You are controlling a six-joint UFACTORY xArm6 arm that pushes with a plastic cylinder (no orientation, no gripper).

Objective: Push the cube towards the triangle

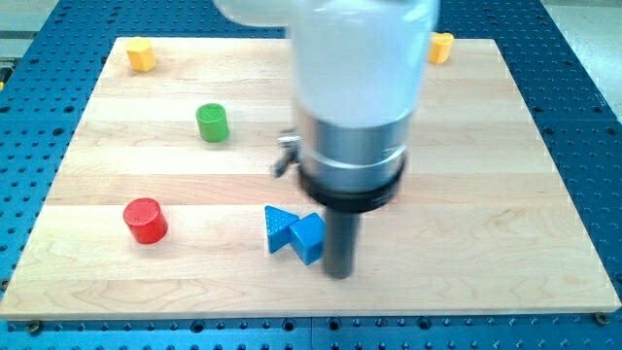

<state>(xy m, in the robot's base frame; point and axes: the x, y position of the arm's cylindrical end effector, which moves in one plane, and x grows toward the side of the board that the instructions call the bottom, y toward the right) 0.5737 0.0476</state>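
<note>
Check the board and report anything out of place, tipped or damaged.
Nothing stands out. The blue cube sits touching the blue triangle, with my tip just to the cube's right. The red cylinder, green cylinder and two yellow blocks look intact.

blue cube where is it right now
The blue cube sits low on the board, just below centre, touching the blue triangle on its left, with my tip right beside it on the view's right.

My tip (338,273) beside blue cube (309,239), touching blue triangle (279,228).
</note>
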